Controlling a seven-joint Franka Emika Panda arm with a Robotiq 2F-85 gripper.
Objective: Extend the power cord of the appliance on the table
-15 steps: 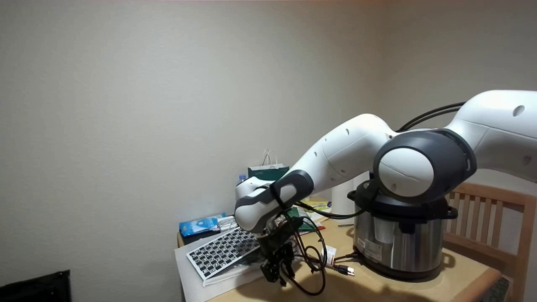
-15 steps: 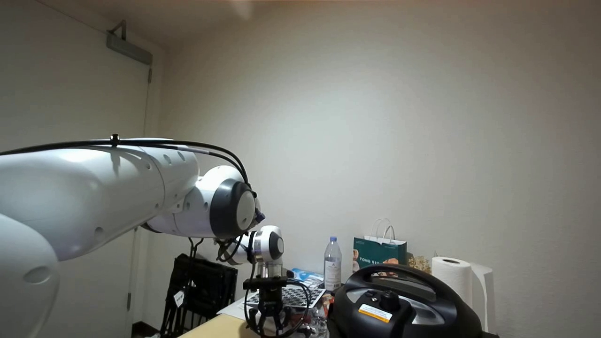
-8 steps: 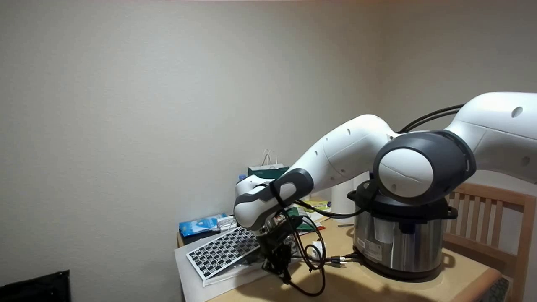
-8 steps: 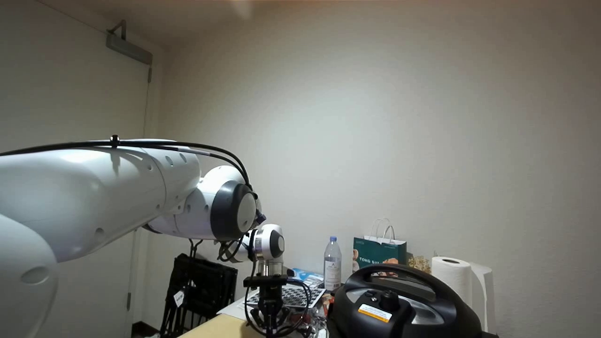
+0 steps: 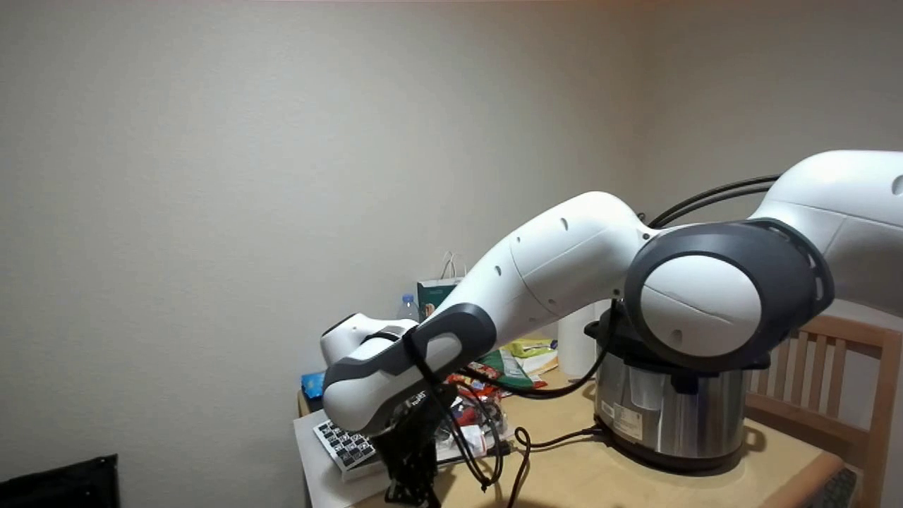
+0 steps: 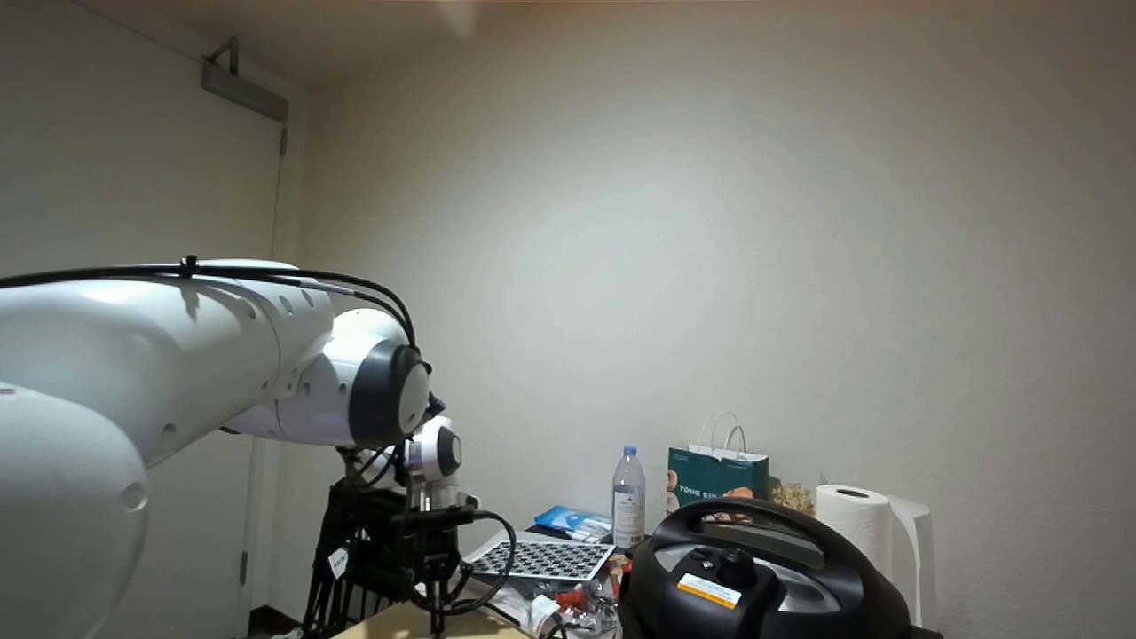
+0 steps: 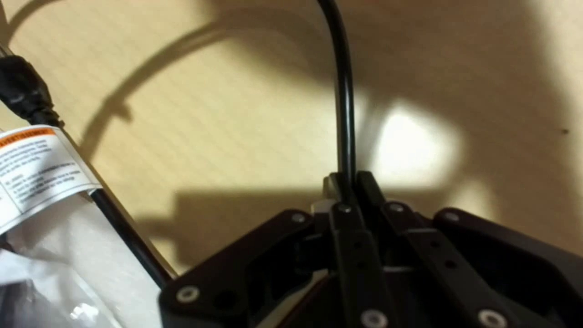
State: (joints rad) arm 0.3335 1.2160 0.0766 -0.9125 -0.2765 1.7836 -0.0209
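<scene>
Table (image 5: 564, 473): light tan wood, below gripper (image 7: 350, 186) and extending past it on the cooker side. Cooker (image 5: 695, 416): round, steel body, black base, upright, well apart from gripper and right of it in both exterior views. Black lid (image 6: 750, 612) is on, so inside is hidden. Up top in an exterior view: arched black handle, silver panels, white-and-orange sticker (image 6: 709, 592).

Bag (image 6: 718, 479): green paper, white handles, upright, behind gripper; contents hidden. Bottle (image 6: 629, 506): clear, blue cap on, upright near bag, also behind gripper; can't read the fill.

Gripper: pointing down, fingers nearly together, cord (image 7: 345, 100) pinched between the tips. Cord: thin, black, glossy. Bends up from the tips in the wrist view; makes a small loop between gripper and cooker in an exterior view, then runs to the cooker base. Plug (image 7: 23, 89): black, left of the tips in the wrist view, apart from them. Label (image 7: 41, 173): white, orange band, on cord just beside plug.
</scene>
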